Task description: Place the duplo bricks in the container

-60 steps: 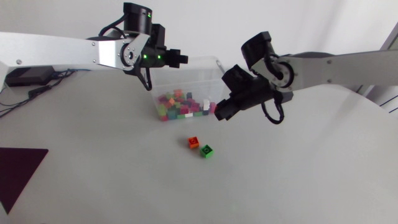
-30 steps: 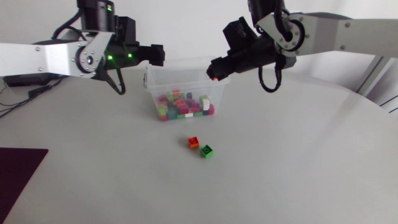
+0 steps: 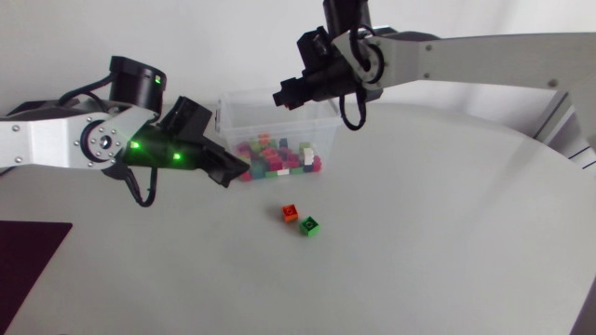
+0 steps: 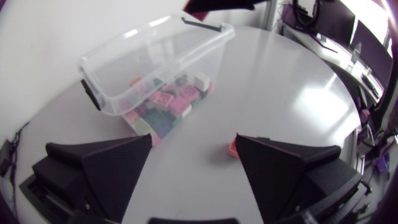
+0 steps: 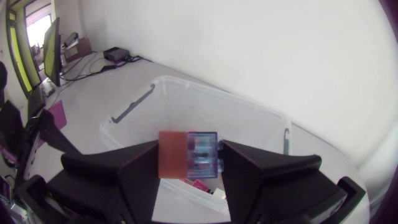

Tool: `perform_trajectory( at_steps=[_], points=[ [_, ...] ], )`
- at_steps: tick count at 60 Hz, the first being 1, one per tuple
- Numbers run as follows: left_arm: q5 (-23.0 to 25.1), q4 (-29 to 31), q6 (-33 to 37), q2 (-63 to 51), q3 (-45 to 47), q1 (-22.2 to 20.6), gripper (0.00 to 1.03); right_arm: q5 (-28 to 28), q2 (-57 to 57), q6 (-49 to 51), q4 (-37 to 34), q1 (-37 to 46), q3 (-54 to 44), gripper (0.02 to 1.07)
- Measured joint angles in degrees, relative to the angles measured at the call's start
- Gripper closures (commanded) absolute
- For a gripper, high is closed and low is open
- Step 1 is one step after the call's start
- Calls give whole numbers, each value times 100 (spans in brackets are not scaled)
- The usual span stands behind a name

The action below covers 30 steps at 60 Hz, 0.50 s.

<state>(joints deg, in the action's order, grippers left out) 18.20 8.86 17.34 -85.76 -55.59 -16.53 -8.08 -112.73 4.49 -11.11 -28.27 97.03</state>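
Brick (image 5: 187,155) in right hand (image 5: 189,152) over container (image 5: 217,96)

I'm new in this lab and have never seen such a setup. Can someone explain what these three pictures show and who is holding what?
A left arm and a right arm work at a table. One picture looks down from above. The other two come from a camera on each arm's wrist, peering past its own tool. The left tool is open and empty, low beside the clear container, which holds many coloured bricks. The right tool hangs over the container, shut on an orange brick with a bluish piece beside it. Loose on the table lie a red brick and a green brick, close together.
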Motion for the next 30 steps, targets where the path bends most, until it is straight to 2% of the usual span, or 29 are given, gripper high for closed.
perform_trajectory(
  at_steps=[8, 11, 12, 14, 15, 17, 18, 19, 30],
  points=[
    [76, 297, 437, -155, 52, -282, 10, 140, -442, -9, 125, -90, 428, 75],
    [109, 450, 551, -304, 35, -372, 10, 197, -638, -9, 155, -94, 636, 70],
    [111, 505, 575, -348, 24, -393, 10, 236, -691, -9, 155, -96, 702, 65],
    [111, 584, 638, -452, 7, -435, 10, 282, -811, -11, 149, -94, 835, 47],
    [114, 619, 656, -527, -2, -466, 10, 315, -868, -17, 149, -94, 898, 34],
    [111, 675, 710, -638, -26, -509, 10, 369, -997, -26, 131, -92, 1045, 16],
    [111, 706, 737, -693, -39, -529, 10, 387, -1054, -31, 109, -92, 1102, 9],
    [109, 723, 758, -743, -57, -549, 10, 393, -1086, -33, 92, -87, 1156, 6],
    [111, 953, 979, -1353, -426, -807, 10, 452, -1113, -153, 68, -81, 1132, 6]
  ],
)
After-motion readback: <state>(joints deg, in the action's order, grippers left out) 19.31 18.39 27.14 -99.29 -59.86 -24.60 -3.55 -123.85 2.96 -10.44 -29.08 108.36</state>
